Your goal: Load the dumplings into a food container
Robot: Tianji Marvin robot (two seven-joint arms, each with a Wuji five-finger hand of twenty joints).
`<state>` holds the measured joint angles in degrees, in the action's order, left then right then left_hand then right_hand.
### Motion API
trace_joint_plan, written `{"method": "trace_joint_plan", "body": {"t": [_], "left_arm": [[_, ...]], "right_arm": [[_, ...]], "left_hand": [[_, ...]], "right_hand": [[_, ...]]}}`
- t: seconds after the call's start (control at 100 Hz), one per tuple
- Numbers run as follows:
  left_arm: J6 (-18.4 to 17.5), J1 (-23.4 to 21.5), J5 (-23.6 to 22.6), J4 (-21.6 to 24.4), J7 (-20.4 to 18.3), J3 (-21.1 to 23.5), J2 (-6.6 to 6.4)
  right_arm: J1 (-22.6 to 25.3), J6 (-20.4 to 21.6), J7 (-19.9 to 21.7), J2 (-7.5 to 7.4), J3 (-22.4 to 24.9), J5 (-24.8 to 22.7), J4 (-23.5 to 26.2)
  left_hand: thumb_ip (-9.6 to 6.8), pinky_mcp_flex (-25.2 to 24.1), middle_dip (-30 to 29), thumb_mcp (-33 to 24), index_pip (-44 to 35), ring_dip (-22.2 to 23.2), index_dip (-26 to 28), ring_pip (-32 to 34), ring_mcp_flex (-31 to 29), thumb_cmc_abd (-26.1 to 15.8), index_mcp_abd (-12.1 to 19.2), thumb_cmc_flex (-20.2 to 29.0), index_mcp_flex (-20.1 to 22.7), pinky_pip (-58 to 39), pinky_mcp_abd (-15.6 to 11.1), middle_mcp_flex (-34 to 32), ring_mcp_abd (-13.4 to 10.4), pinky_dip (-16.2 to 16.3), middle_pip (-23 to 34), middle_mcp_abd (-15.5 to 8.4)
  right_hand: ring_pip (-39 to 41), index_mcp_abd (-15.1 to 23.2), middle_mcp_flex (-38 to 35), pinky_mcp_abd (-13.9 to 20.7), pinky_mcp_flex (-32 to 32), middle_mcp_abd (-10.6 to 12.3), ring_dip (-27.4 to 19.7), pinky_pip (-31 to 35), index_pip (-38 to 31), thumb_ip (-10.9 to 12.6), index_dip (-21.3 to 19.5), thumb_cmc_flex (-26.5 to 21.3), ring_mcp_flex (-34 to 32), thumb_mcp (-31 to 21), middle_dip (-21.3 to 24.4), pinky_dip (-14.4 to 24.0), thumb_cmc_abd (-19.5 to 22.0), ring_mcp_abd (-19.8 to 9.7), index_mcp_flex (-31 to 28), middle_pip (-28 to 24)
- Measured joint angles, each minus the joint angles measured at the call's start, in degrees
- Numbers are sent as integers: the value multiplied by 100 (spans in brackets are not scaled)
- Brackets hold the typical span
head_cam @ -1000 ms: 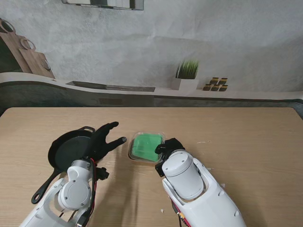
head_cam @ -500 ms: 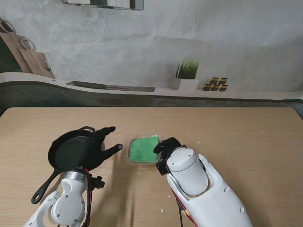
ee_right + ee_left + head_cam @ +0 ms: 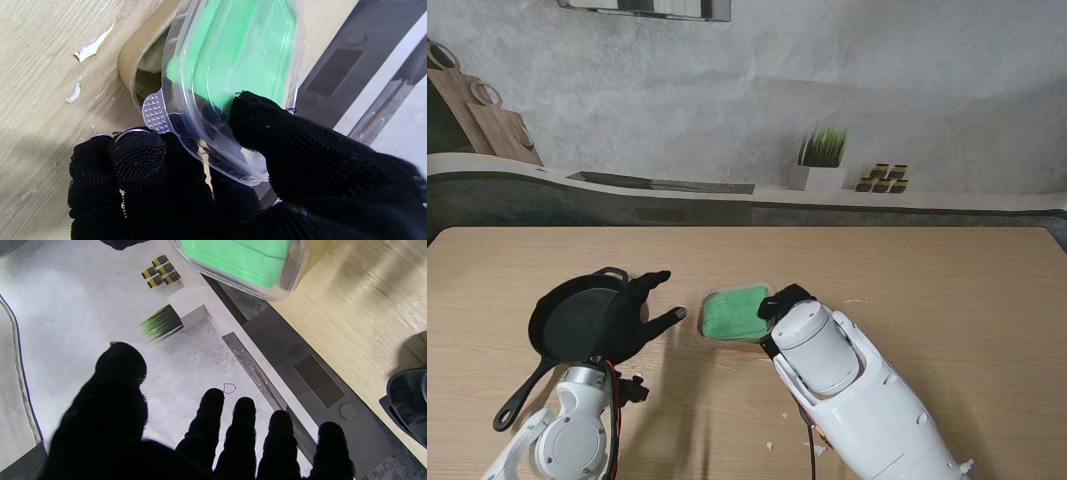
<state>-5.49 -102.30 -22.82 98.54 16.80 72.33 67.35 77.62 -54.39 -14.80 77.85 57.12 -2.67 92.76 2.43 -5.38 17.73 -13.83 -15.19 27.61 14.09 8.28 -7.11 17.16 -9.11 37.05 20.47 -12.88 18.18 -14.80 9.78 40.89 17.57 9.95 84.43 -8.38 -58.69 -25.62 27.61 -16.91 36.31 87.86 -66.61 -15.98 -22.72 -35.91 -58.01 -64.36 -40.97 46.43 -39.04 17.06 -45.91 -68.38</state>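
Note:
My right hand [image 3: 779, 305] is shut on the right edge of a clear lid with a green face [image 3: 735, 312]. The thumb is on top and the fingers underneath [image 3: 140, 160]. The lid [image 3: 233, 56] is tilted up off a tan food container [image 3: 128, 66], whose opening shows beside it with something pale inside. My left hand [image 3: 632, 310] hovers open, fingers spread [image 3: 213, 420], between the black frying pan [image 3: 567, 322] and the container. The lid [image 3: 243, 260] also shows in the left wrist view. No dumplings can be made out in the pan.
The pan's handle [image 3: 522, 392] points toward me on the left. White crumbs [image 3: 91, 48] lie on the wooden table [image 3: 947, 290] near the container. A potted plant [image 3: 822, 160] and small jars [image 3: 882, 178] are printed on the backdrop beyond the table.
My right hand has raised and tilted the green-faced lid, shifting it slightly left. The left hand has drawn back a little toward me and stays open.

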Motion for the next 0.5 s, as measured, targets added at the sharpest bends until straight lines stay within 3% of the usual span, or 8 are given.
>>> {"method": "trace_joint_plan", "body": {"t": [0.21, 0.31, 0.38, 0.43, 0.47, 0.5], "left_arm": [[5, 3, 18, 4, -14, -6, 0], [13, 4, 18, 4, -15, -8, 0], [17, 4, 18, 4, -18, -9, 0], [22, 4, 18, 3, -20, -10, 0], [28, 4, 18, 3, -22, -10, 0], [32, 4, 18, 3, -24, -11, 0]], "right_arm": [[-184, -2, 348, -98, -247, -534, -113], [-172, -3, 987, -97, -242, -1552, -126], [-138, -3, 1113, -55, -181, -1853, -149], [-58, -3, 1674, 64, 43, -2382, -151], [31, -2, 2278, 208, 296, -2979, -149], [103, 0, 2753, 328, 492, -3465, -141]], "left_hand": [[-2, 0, 0, 0, 1, 0, 0, -15, 0, -1, -59, 0, 73, 1, 0, -1, 0, 67, -3, 0], [-57, 0, 0, 1, 3, -1, 0, -62, -1, -1, -61, 0, 73, 1, 0, -1, 3, 70, -3, 0], [-58, 1, 0, 1, 6, -1, -1, -63, -1, -1, -72, 0, 74, 1, 1, -1, 4, 128, -3, 0], [-58, 1, 0, 1, 7, -1, -1, -63, -1, -1, -88, 1, 74, 1, 1, -1, 5, 133, -3, 0], [-58, 1, 0, 1, 8, -1, -1, -65, -1, -1, -109, 2, 74, 1, 1, -1, 7, 134, -4, 0], [-58, 2, 0, 1, 8, -1, -1, -65, -2, -1, -111, 3, 74, 1, 2, -1, 9, 135, -4, 0]], "right_hand": [[-159, -6, 634, 159, -573, -45, 3, -24, -52, 1, 352, 4, 551, 282, 55, 1, 198, 6, 750, -107], [-494, 2, 1153, 405, -1004, -46, 15, -217, -54, 3, 486, 102, 1040, 334, 153, 1, 237, -3, 1180, -123], [-710, 7, 1527, 637, -1301, -42, 49, -312, 3, 8, 487, 254, 1370, 365, 214, 1, 466, -55, 1480, -153], [-886, 32, 1852, 890, -1533, 52, 60, -367, 74, 20, 421, 418, 1610, 472, 218, 1, 712, -152, 1793, -154], [-1056, 39, 2131, 1077, -1765, 104, 75, -472, 227, 364, 40, 558, 1888, 577, 152, 21, 880, -209, 2053, -154], [-1144, 37, 2352, 1190, -1909, 155, 81, -495, 365, 486, -281, 697, 2048, 633, 103, 38, 986, -257, 2239, -154]]}}
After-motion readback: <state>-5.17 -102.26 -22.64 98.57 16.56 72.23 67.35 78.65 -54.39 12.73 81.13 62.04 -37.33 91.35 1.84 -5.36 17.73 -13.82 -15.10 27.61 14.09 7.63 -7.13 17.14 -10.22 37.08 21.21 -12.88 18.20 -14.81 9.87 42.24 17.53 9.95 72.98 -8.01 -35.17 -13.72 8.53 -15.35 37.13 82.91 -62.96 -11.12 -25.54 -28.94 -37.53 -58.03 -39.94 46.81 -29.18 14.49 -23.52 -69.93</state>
